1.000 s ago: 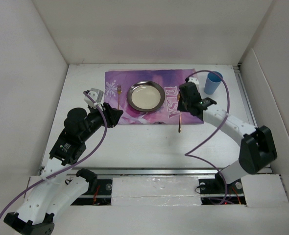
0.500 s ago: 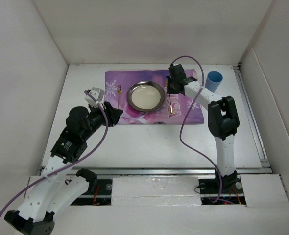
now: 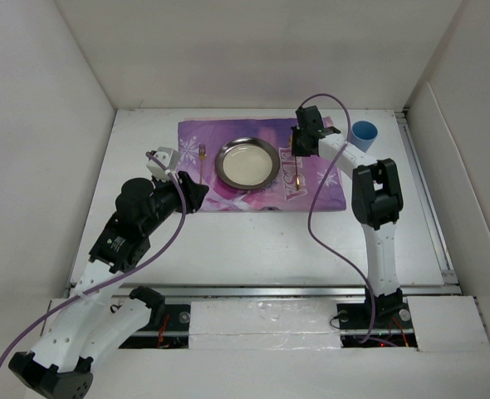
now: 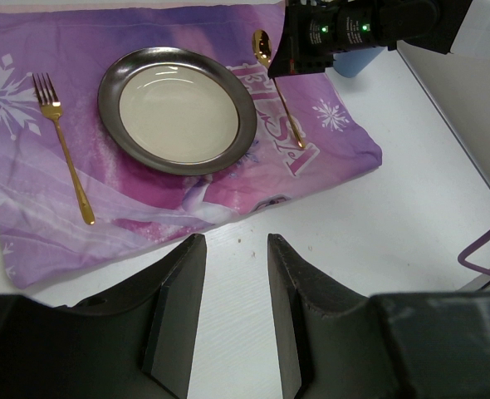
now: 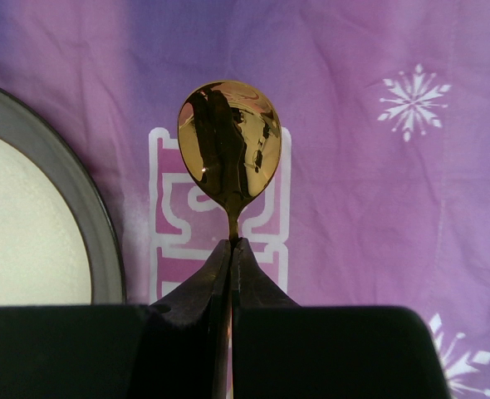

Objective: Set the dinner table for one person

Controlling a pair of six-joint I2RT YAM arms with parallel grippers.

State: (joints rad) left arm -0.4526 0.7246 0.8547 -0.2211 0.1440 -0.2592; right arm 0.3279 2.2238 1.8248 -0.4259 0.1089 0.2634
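A purple snowflake cloth (image 3: 262, 187) lies at the back of the white dinner table (image 3: 253, 241). On it are a steel plate (image 3: 247, 162) and, left of the plate, a gold fork (image 3: 202, 162). My right gripper (image 3: 301, 148) is shut on the neck of a gold spoon (image 3: 297, 176), just right of the plate. The spoon's bowl (image 5: 228, 141) points away from the jaw tips (image 5: 232, 243), over the cloth's white lettering. I cannot tell whether it touches the cloth. My left gripper (image 4: 232, 241) is open and empty over bare table, at the cloth's near edge.
A blue cup (image 3: 363, 135) stands on the table off the cloth's far right corner, close to the right arm. White walls enclose the table on three sides. The left wrist view also shows the plate (image 4: 177, 110), fork (image 4: 62, 145) and spoon (image 4: 282, 104).
My right gripper has carried the spoon from over the cloth's near right edge back and left to beside the plate. The left arm has barely moved.
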